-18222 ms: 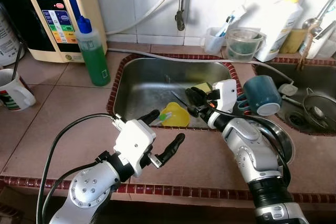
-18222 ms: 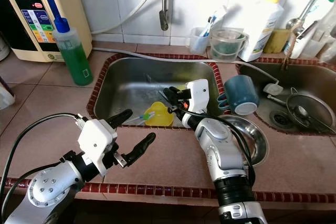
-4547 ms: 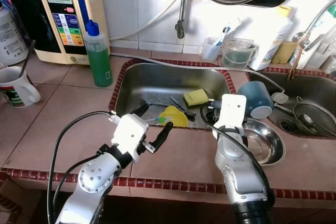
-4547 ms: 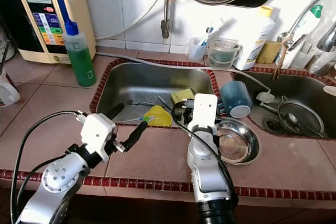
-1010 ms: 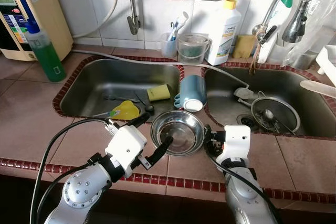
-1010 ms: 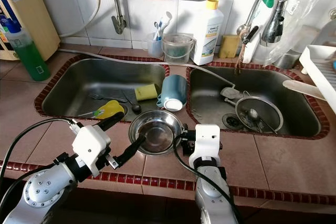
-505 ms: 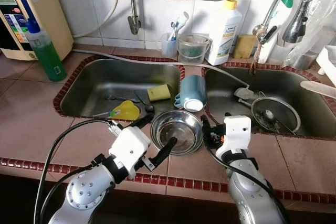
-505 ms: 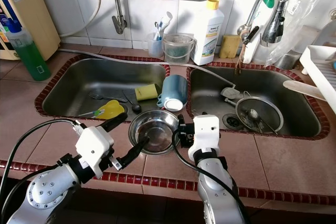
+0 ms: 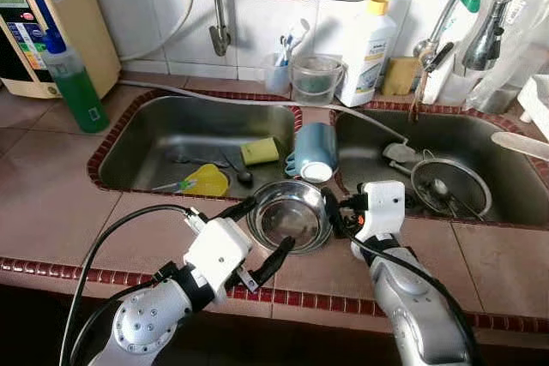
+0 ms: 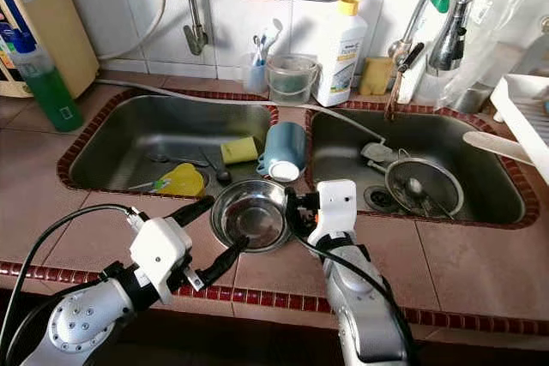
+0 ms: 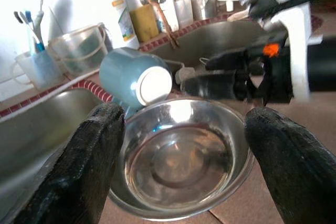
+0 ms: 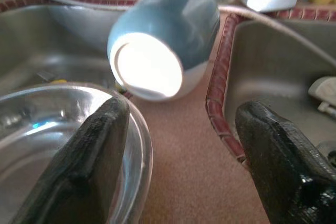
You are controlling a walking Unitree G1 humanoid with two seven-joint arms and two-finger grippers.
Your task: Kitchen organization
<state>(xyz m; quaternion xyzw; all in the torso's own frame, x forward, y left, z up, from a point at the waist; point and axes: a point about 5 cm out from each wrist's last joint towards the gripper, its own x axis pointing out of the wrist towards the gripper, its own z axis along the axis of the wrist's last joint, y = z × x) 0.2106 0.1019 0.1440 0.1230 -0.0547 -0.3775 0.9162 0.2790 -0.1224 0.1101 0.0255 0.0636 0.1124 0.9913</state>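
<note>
Both wide-spread claws, left claw [image 9: 264, 236] and right claw [image 12: 178, 145], are at the steel bowl [image 9: 289, 214] on the tiled counter [image 9: 51, 203].

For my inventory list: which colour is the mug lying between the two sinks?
Blue, with a white base; the mug shows best in the right wrist view.

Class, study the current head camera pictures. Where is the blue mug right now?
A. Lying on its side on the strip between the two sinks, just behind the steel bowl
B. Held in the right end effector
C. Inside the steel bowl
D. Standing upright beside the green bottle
A. The blue mug lies tipped over on the tiled divider between the two sinks, behind the steel bowl, and neither end effector holds it.
</note>
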